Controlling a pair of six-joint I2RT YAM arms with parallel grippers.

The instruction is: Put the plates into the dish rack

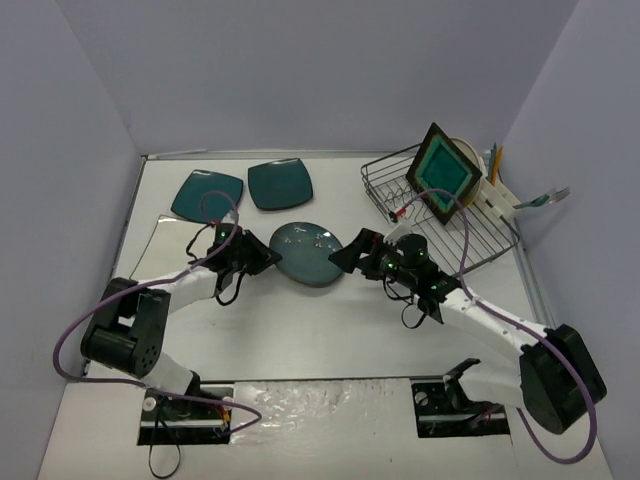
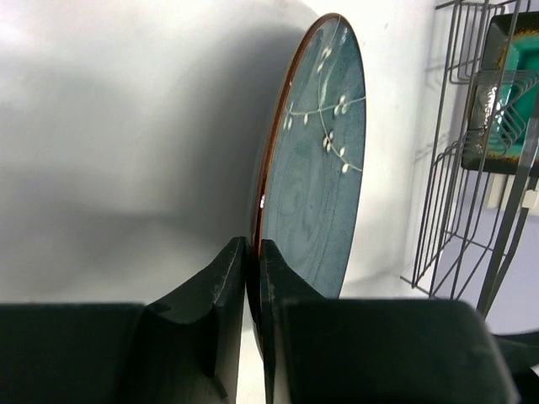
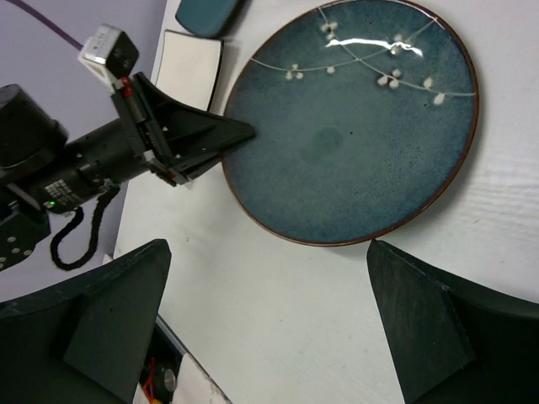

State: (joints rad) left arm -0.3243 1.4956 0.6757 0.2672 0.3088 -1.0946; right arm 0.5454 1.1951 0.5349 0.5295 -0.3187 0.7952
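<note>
A blue-grey round plate [image 1: 308, 254] with white blossom sprigs is held up over the middle of the table. My left gripper [image 1: 267, 256] is shut on its left rim; the left wrist view shows both jaws pinching the brown edge of the plate [image 2: 324, 168]. My right gripper [image 1: 346, 258] stands open at the plate's right side, its wide-spread fingers [image 3: 114, 307] just short of the rim and touching nothing. Two dark teal square plates [image 1: 207, 195] [image 1: 279, 184] lie at the back left. The dish rack [image 1: 480, 235] at the back right holds a brown-rimmed teal square plate [image 1: 443, 172], upright, with a cream plate [image 1: 466, 150] behind it.
A white square plate [image 3: 192, 67] lies beside the left arm. A white utensil holder [image 1: 503, 196] with cutlery hangs on the rack's right side. Grey walls close the table on three sides. Both arm bases stand at the near edge.
</note>
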